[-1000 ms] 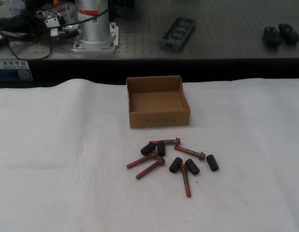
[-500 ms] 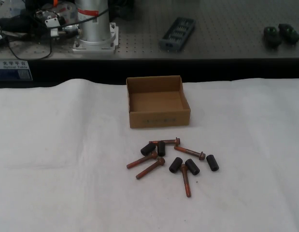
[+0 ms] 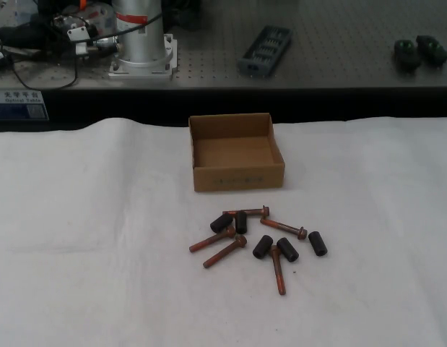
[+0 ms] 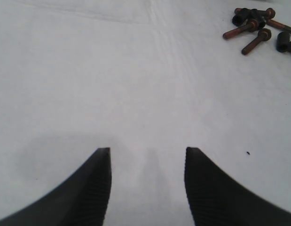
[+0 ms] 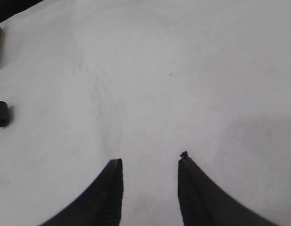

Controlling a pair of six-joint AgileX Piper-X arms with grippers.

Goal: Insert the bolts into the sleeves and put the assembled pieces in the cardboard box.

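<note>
Bolts (image 3: 224, 253) and sleeves (image 3: 287, 249) are scattered on the white-covered table (image 3: 79, 238) just beside the cardboard box (image 3: 237, 177), whose front print is too small to be read. The left pincer (image 4: 147, 150) and right pincer (image 5: 150, 160) are held spread above the table.

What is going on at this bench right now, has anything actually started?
Nothing is being handled at this moment. The left gripper and the right gripper both hang open over the white cloth, holding nothing. The bolts and black sleeves lie loose in a small heap on the cloth, just in front of the cardboard box. None looks assembled yet, and the box has nothing in it.
</note>
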